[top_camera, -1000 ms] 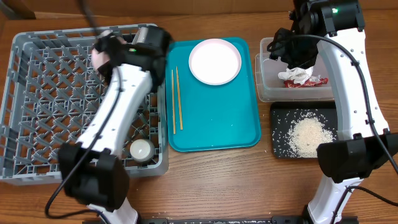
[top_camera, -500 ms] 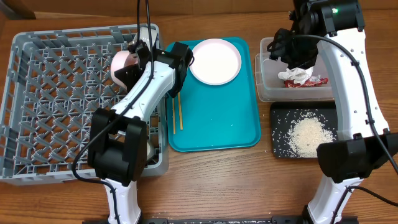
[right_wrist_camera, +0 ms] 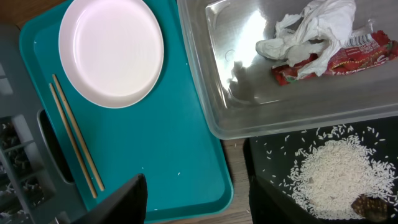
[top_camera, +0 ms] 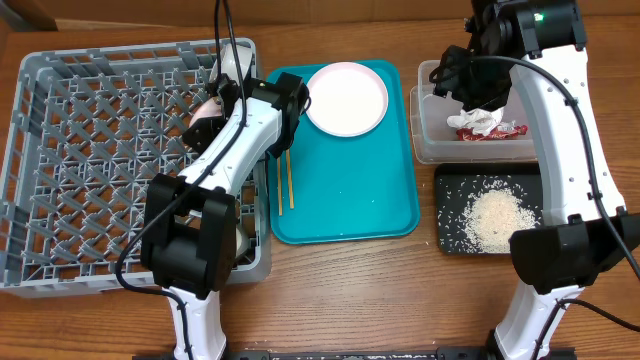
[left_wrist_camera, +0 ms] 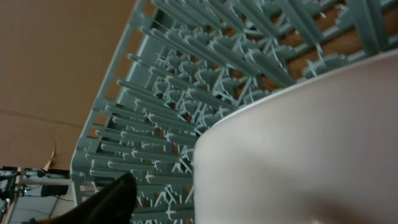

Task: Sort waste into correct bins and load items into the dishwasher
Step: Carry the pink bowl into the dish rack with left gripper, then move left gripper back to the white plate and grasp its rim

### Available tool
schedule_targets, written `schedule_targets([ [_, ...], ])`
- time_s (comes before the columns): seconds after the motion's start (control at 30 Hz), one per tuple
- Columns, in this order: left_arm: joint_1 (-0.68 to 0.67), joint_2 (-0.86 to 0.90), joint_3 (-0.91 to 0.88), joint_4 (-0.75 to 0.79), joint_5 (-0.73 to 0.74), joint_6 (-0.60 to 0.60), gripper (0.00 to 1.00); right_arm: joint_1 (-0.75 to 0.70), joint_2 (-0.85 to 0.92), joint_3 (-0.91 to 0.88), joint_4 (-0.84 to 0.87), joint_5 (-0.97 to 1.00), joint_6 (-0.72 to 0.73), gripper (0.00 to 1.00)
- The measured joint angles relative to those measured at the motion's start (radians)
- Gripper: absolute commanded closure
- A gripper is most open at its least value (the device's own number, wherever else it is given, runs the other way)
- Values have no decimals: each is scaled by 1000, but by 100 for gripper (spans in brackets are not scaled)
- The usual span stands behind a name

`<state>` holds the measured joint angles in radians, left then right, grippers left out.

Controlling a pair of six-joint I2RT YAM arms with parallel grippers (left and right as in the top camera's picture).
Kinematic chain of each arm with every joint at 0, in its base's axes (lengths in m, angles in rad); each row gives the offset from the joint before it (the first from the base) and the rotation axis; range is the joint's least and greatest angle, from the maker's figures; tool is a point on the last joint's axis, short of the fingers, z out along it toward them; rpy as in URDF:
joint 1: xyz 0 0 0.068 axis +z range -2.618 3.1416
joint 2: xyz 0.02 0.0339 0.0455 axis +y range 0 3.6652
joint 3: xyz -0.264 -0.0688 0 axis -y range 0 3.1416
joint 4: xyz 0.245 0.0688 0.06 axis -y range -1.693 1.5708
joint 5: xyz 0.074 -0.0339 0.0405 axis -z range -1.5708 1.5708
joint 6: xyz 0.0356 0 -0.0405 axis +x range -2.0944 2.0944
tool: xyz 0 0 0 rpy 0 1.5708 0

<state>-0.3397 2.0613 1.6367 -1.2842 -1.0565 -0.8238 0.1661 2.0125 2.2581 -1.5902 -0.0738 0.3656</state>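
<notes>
Wooden table (top_camera: 330, 290); bowl (left_wrist_camera: 298, 143) over grey rack (top_camera: 80, 150)

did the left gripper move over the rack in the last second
Yes. The left gripper moved right across the grey rack, ending by its wall beside the teal tray.

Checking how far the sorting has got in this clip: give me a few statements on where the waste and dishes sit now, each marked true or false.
1. The plate lies on the teal tray. True.
2. The chopsticks rest on the plate. False: they lie on the teal tray, beside the plate and apart from it.
3. The napkin and the wrapper are in the clear tub. True.
4. The rice is in the clear tub too. False: it lies in the black tray.
</notes>
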Motion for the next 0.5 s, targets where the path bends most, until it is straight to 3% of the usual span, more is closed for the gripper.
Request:
schedule_targets([
  [0.27,0,0,90,-81,146,116,22,0,0,0,4,0,0,45],
  [0.37,0,0,169,-123,200,150,14,0,0,0,8,0,0,45],
  [0.43,0,0,222,-134,241,189,2,0,0,0,8,0,0,45],
  [0.5,0,0,268,-137,301,246,0,0,0,0,8,0,0,45],
])
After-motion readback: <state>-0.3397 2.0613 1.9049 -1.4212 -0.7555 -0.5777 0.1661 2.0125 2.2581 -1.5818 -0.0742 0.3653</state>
